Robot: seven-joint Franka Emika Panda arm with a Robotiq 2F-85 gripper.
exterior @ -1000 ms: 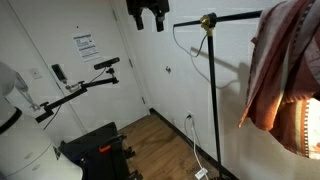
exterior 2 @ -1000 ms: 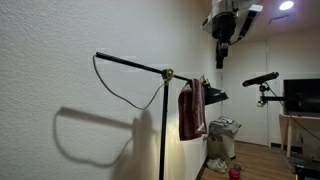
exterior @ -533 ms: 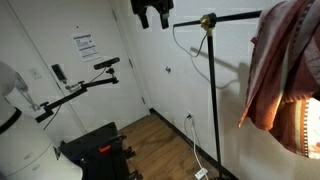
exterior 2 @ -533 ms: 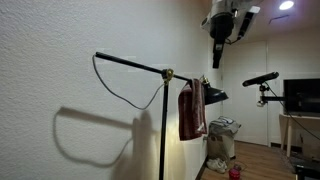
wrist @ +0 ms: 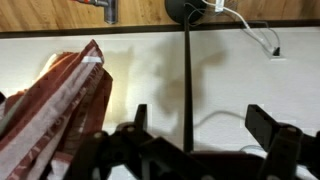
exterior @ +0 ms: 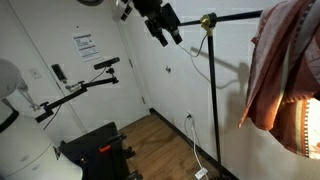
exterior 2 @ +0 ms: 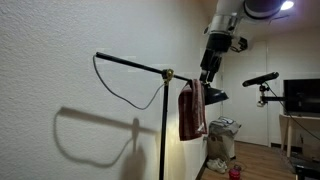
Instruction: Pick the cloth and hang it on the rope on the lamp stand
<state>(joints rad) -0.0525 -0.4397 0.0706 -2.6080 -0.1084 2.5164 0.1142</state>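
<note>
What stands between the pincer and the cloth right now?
The lamp stand. In an exterior view its pole and brass joint stand between the open pincer and the hanging cloth.

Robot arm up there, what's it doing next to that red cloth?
The robot's pincer is open and holding nothing. It hovers up high beside the lamp stand. The red cloth hangs from the stand's top bar, on the other side of the brass joint from the drooping rope loop. In the wrist view the cloth hangs off to one side, not touching the pincer.
</note>
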